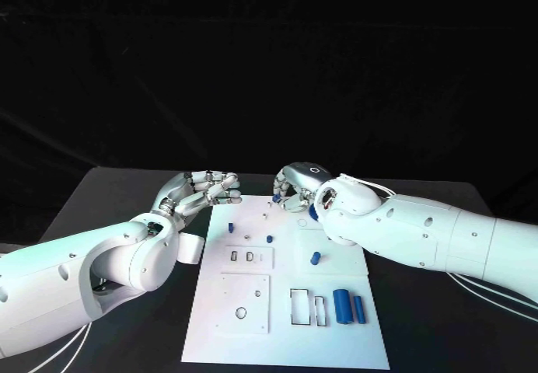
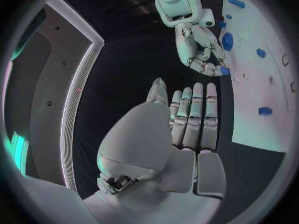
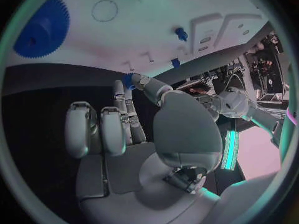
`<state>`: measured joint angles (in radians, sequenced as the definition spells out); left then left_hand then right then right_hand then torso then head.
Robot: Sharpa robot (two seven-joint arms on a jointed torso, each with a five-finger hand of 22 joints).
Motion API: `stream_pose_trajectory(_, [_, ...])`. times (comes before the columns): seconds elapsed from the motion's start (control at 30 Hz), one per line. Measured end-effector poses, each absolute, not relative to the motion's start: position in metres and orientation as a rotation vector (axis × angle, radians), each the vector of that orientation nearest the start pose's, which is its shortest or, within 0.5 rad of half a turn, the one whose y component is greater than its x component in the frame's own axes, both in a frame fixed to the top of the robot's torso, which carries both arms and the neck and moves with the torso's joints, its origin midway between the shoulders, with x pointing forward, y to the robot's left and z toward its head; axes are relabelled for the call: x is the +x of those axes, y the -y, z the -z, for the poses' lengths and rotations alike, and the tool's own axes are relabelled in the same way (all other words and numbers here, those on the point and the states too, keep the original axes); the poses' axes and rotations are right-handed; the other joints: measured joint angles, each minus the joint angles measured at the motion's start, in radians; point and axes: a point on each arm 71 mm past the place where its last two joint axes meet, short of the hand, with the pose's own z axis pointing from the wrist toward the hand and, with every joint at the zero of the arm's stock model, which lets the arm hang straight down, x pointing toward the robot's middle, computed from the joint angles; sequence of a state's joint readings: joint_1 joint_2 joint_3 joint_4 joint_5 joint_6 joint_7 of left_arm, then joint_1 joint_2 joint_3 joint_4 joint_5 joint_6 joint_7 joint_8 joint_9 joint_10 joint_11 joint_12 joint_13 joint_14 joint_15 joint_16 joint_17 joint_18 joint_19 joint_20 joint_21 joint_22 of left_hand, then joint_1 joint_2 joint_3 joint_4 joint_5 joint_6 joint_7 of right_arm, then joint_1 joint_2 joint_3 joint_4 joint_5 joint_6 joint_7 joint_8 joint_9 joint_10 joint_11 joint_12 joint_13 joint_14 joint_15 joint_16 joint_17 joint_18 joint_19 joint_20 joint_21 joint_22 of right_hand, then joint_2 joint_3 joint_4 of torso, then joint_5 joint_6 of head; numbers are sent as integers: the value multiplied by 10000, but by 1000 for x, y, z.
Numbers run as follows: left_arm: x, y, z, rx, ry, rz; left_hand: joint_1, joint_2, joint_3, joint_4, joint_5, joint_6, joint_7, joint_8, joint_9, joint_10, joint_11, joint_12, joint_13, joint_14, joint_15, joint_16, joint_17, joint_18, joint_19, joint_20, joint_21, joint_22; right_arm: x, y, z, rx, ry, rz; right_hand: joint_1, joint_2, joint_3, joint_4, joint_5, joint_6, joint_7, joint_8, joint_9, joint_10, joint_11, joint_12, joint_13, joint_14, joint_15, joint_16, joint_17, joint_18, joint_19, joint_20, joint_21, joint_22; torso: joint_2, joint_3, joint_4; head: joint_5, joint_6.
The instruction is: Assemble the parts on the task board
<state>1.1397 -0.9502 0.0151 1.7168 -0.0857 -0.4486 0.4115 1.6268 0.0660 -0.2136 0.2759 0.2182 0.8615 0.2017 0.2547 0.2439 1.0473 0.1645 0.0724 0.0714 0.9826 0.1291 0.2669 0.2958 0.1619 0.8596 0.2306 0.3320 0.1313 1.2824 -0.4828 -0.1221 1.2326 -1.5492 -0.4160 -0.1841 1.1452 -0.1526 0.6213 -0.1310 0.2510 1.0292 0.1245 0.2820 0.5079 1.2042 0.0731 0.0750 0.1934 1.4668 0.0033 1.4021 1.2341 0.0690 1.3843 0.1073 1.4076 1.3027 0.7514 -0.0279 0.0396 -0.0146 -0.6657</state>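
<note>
The white task board (image 1: 337, 342) lies in the middle of the black table. My right hand (image 1: 294, 186) hovers over its far edge and pinches a small blue part (image 2: 224, 70) between thumb and fingertip (image 3: 127, 79). My left hand (image 1: 207, 186) is at the board's far left corner, holding nothing, its fingers (image 2: 193, 114) lying straight side by side. A blue gear (image 3: 40, 27) lies on the board beside my right hand. Two short blue pegs (image 1: 231, 228) (image 1: 270, 238) stand in the far half. A stubby blue piece (image 1: 315, 256) lies mid-board. Two long blue cylinders (image 1: 342, 305) (image 1: 359, 308) lie near the right edge.
Rectangular slots (image 1: 302, 307) sit next to the long cylinders, and a round hole (image 1: 241, 312) is in the near left plate. Thin metal pins (image 1: 267, 208) stand near the far edge under my right hand. White cables (image 1: 494, 299) trail on the table at the right.
</note>
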Motion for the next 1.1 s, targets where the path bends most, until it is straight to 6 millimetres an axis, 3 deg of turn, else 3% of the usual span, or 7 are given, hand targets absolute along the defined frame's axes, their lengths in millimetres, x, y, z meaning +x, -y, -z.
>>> stream_pose_trajectory(0.6, [452, -209, 160, -10510, -13633, 15243, 39, -40, 0, 0, 0, 0, 0, 0, 12, 0, 0, 0, -1, 0, 0, 0, 9, 0, 0, 0, 0, 0, 541, 90, 189, -2499, -15419, -5656, -3, 0, 29, 31, 9, -9, 7, -21, 33, 0, 0, 0, -2, 0, 0, 0, 13, 0, 0, 0, 0, -2, 154, -84, 163, -25, 35])
stream_pose_trajectory(0.97, [453, -210, 159, -10485, -13608, 15243, 39, -40, -29, -29, 0, 0, 0, -37, 25, 0, 0, 0, -1, 0, 0, -50, 23, 0, 0, 0, 0, -11, 543, 90, 191, -2514, -15591, -5553, -44, 39, 56, 57, 8, -26, 23, -59, 47, 0, 1, 0, -3, 0, 0, 38, 6, 0, -1, 0, 0, -17, 184, -102, 187, -4, 24])
stream_pose_trajectory(1.03, [453, -210, 159, -10484, -13606, 15241, 40, -40, -28, -29, 0, 0, 0, -37, 25, 0, 0, 1, -1, 0, 0, -50, 24, 0, 0, 0, 0, -11, 544, 90, 191, -2509, -15612, -5532, -277, -80, 61, 173, 2, -335, 115, -123, 94, -130, 111, -89, -26, 0, 0, 18, -162, 0, -54, 42, -51, -162, 185, -99, 187, -4, 17])
stream_pose_trajectory(1.1, [453, -210, 158, -10485, -13602, 15229, 39, -40, -28, -28, 0, 0, 0, -37, 25, 0, 0, 1, -1, 0, 0, -50, 24, 0, 0, 0, 0, -11, 544, 91, 191, -2481, -15618, -5516, -465, -259, -7, 283, -272, -790, 313, -433, -29, -607, 243, -96, -110, -1, 117, -203, -562, 1, -422, 141, -333, -578, 185, -98, 181, 12, 15])
